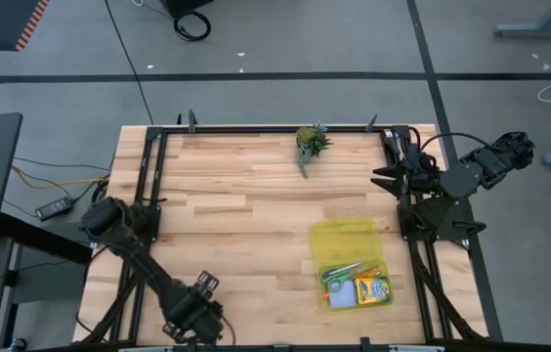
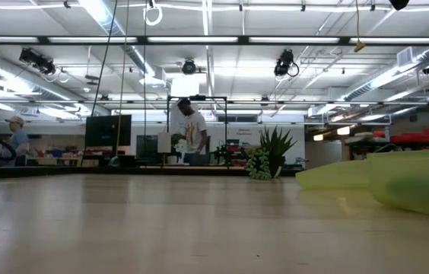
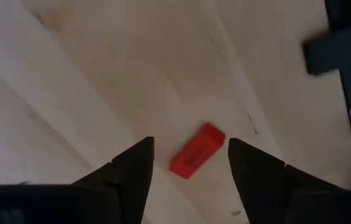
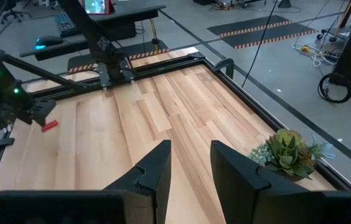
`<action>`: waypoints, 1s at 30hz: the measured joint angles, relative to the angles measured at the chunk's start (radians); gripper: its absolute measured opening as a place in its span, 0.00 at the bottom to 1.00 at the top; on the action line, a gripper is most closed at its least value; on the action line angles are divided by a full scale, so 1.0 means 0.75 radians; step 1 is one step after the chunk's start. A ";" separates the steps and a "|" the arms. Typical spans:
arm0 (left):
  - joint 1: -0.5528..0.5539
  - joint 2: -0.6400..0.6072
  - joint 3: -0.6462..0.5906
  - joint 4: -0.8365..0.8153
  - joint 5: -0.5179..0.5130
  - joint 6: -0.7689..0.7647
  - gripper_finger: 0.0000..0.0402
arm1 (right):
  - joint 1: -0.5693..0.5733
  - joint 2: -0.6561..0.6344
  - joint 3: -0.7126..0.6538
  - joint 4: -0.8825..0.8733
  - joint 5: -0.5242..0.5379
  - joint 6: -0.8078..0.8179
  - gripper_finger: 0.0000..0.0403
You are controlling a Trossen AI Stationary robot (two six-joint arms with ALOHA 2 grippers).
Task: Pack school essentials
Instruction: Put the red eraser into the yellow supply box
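Observation:
A small red eraser (image 3: 197,151) lies flat on the wooden table near its front left corner; it also shows in the right wrist view (image 4: 50,125). My left gripper (image 3: 191,144) is open above it, one finger on either side, not touching it. In the high view my left gripper (image 1: 197,315) hides the eraser. The translucent yellow case (image 1: 346,242) lies open at the front right, holding green-handled scissors (image 1: 342,274), a crayon box (image 1: 374,289) and a light-blue note pad (image 1: 338,291). My right gripper (image 4: 191,155) is open and empty at the table's right edge (image 1: 390,177).
A small green potted plant (image 1: 310,143) stands at the middle of the far edge and shows in the low view (image 2: 264,161). A black frame (image 1: 256,128) runs round the table. Bare wood (image 1: 256,225) lies between the arms. People stand in the room behind.

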 joint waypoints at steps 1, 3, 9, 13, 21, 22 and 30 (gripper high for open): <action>-0.019 0.000 -0.007 0.006 -0.001 0.008 0.54 | 0.000 0.000 0.000 0.000 0.000 0.010 0.30; -0.052 -0.001 -0.024 0.031 -0.001 0.053 0.55 | 0.000 0.000 0.000 0.000 0.000 0.016 0.30; -0.136 -0.001 -0.088 0.037 -0.012 0.142 0.52 | 0.000 0.001 0.000 0.000 0.011 0.045 0.30; -0.170 -0.027 -0.160 0.041 -0.062 0.082 0.49 | 0.000 0.001 0.000 -0.001 0.013 0.067 0.30; -0.191 -0.324 -0.418 0.329 -0.140 0.044 0.44 | 0.000 0.001 0.000 -0.001 0.015 0.124 0.30; -0.191 -0.363 -0.458 0.389 -0.140 0.057 0.43 | 0.000 0.001 0.000 -0.001 0.015 0.128 0.30; -0.190 -0.461 -0.665 0.668 -0.141 0.319 0.47 | -0.001 0.014 0.000 -0.001 0.015 0.169 0.30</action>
